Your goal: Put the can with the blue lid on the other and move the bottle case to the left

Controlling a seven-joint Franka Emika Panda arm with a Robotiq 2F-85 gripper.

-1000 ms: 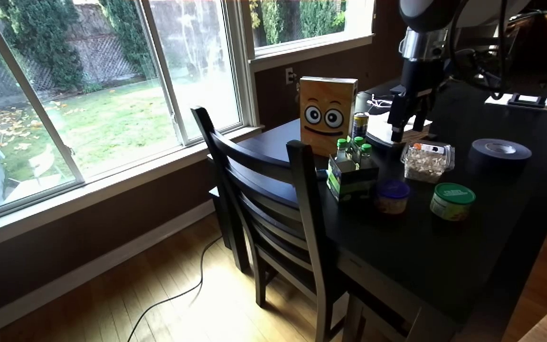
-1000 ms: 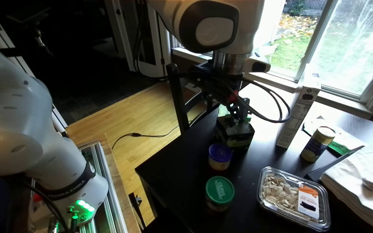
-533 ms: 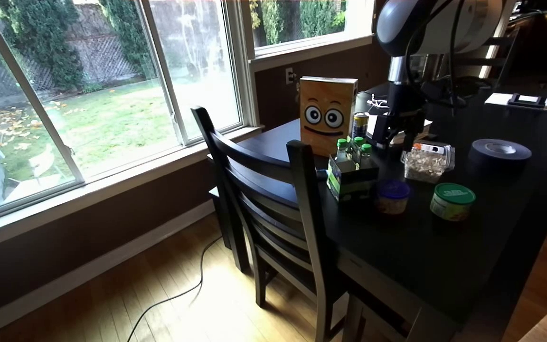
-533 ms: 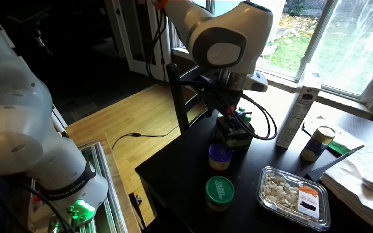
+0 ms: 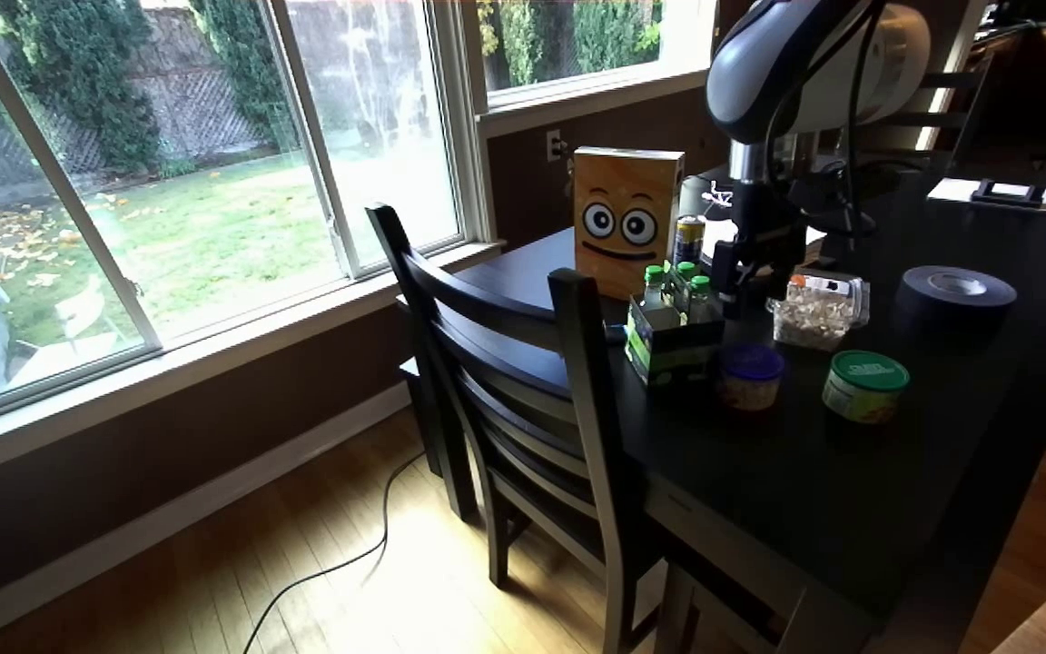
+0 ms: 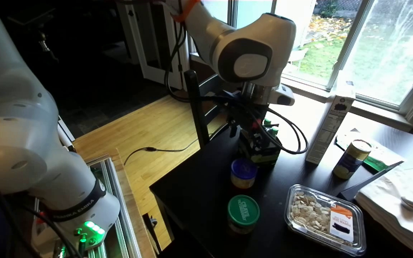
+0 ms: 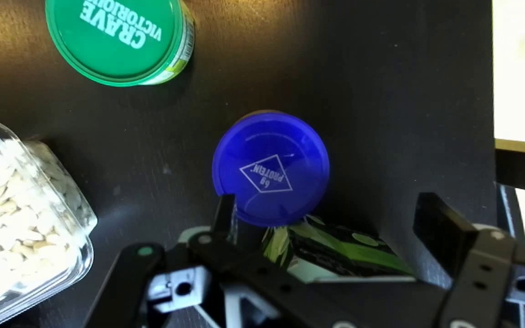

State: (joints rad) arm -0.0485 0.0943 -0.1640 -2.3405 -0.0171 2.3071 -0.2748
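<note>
The can with the blue lid stands upright on the dark table in both exterior views point(image 5: 750, 377) point(image 6: 244, 173) and at the wrist view's middle point(image 7: 271, 166). The green-lidded can stands apart from it point(image 5: 866, 386) point(image 6: 243, 214) point(image 7: 116, 38). The bottle case point(image 5: 675, 345) point(image 6: 266, 157) is close beside the blue-lidded can; in the wrist view the case point(image 7: 349, 250) is partly hidden by my gripper. My gripper point(image 5: 734, 295) point(image 6: 258, 145) point(image 7: 331, 216) is open and empty, above and beside the case. One finger overlaps the blue lid's edge in the wrist view; contact cannot be told.
A clear container of seeds point(image 5: 814, 313) point(image 6: 324, 218) point(image 7: 21, 218) stands near the cans. A tall cardboard box point(image 5: 627, 222) point(image 6: 330, 125) and a tall can point(image 5: 689, 241) point(image 6: 352, 159) stand behind the case. A tape roll point(image 5: 957, 289) and a chair point(image 5: 582, 363) are nearby.
The arm has lowered and turned, bringing my gripper down closer to the case and the blue-lidded can. The cans, the case and the other objects have not moved.
</note>
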